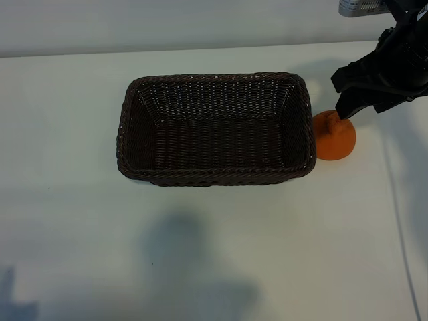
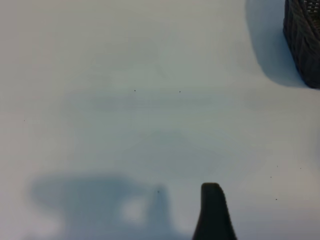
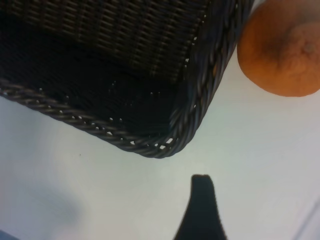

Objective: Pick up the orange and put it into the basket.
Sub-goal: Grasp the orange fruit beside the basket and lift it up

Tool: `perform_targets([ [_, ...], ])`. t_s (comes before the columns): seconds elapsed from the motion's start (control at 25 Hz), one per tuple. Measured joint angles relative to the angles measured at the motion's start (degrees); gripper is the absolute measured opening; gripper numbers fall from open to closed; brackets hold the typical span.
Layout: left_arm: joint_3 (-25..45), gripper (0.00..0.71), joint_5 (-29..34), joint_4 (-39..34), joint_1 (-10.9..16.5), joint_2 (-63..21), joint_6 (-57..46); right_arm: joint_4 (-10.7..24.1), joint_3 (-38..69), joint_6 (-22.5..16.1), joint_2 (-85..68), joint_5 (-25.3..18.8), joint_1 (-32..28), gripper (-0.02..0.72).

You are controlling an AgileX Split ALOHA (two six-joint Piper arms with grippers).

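Orange (image 1: pixel 334 137) against wicker basket (image 1: pixel 307 120) edge, open-fingered right gripper (image 1: pixel 354 93) above; left fingers unclear.

Looks like a lab or robot test bench, not a home. Plain white tabletop (image 1: pixel 80 234) fills nearly the whole exterior view, with a bare pale wall (image 1: pixel 167 23) as a strip along the top of the frame. No decor or household clutter. Black robot arm hardware (image 1: pixel 391 63) comes in at the upper right, and a thin cable (image 1: pixel 399 221) trails down the right edge of the tabletop. The only props are a dark wicker basket (image 1: pixel 304 114) at centre and an orange (image 1: pixel 334 137) just right of it, a staged manipulation setup. Soft overlapping shadows at the lower centre suggest several overhead lights.
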State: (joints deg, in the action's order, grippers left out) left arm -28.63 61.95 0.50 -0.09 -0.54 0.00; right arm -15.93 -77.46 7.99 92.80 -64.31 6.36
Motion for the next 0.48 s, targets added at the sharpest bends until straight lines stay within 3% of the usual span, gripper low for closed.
perform_targets([
  [0.32,0.0,0.509,0.1,0.0,0.0,0.0,0.0,0.4,0.0,0.0,0.0,4.3,0.0,0.538],
  [0.4,0.0,0.509,0.1,0.0,0.0,0.0,0.0,2.2,0.0,-0.4,0.0,8.5,0.0,0.545],
  [0.48,0.0,0.509,0.2,0.0,0.0,0.0,0.0,5.6,0.0,-3.2,0.0,12.2,0.0,0.579],
])
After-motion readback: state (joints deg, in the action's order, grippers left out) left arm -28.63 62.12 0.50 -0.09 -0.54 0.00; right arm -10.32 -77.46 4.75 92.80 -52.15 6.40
